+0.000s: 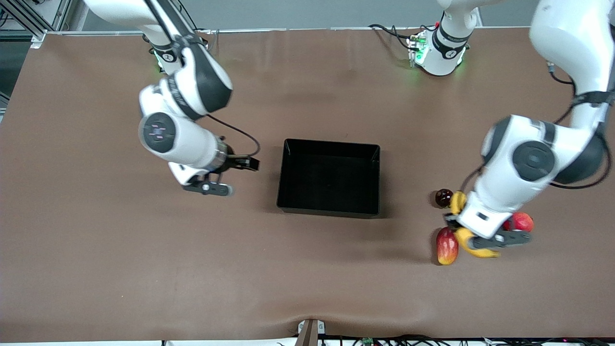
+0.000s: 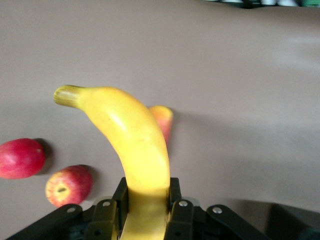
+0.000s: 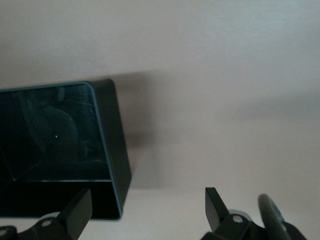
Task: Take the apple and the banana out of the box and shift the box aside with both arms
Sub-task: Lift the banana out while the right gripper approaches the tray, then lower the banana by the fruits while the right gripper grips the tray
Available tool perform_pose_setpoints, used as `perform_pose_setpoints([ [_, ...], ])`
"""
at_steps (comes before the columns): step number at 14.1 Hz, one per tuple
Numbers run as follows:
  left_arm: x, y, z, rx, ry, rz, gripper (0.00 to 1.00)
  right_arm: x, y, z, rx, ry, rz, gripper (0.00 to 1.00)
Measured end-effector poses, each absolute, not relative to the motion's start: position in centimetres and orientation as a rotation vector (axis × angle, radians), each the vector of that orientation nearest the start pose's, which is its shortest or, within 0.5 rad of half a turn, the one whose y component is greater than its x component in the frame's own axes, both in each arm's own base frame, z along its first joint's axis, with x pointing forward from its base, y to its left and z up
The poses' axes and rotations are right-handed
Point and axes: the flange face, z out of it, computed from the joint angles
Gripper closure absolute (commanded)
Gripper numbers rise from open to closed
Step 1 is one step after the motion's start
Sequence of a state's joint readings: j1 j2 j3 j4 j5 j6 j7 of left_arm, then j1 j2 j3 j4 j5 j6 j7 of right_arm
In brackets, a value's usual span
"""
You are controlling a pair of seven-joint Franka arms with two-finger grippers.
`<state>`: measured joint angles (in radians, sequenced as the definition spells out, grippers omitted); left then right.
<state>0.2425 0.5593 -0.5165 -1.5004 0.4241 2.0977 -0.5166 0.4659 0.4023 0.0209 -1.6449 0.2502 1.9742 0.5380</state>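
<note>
The box [image 1: 329,178], a black rectangular bin with low upright walls, is seen standing on the brown table [image 1: 96,250] at about mid-table, with nothing visible inside it. In the right wrist view the box [image 3: 60,145] is shown with a glossy interior, one corner lying between and past the fingertips.

The right gripper [image 1: 226,178] is found beside the box, toward the right arm's end of the table, at roughly nine o'clock from the box in the front view. Its fingers [image 3: 77,215] are spread wide, nothing is held between them, and they stand apart from the box wall.

The left gripper [image 1: 473,235] is located toward the left arm's end of the table, at roughly four o'clock from the box. It is clamped on the banana [image 2: 132,145], as the left wrist view confirms: the yellow body is pinched between the two pads [image 2: 107,217] and the stem end points away from the wrist. In the front view the banana [image 1: 457,202] is partly covered by the hand.

A plain red fruit is noted at three o'clock from the left gripper, well apart from the box. An elongated red-and-yellow fruit [image 1: 447,246] lies at nine o'clock from that gripper, and a small dark round fruit [image 1: 443,197] at eleven o'clock, just beside the banana's upper end.
</note>
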Motion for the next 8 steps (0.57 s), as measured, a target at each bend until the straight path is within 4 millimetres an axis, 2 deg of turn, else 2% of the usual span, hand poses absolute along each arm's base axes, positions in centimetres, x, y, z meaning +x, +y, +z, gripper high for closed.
perform_pose_setpoints([
  [4, 72.5, -4.1, 34.8, -3.117, -0.380, -0.296, 1.00, 56.7, 37.1, 32.1, -2.953, 0.204, 0.200, 0.00],
  [7, 74.1, -1.8, 32.6, -3.153, -0.510, -0.310, 1.00, 55.6, 40.4, 29.2, -2.943, 0.235, 0.145, 0.00],
  [8, 74.5, -1.4, 31.8, -3.153, -0.536, -0.322, 1.00, 55.3, 41.2, 28.1, -2.939, 0.228, 0.116, 0.16],
])
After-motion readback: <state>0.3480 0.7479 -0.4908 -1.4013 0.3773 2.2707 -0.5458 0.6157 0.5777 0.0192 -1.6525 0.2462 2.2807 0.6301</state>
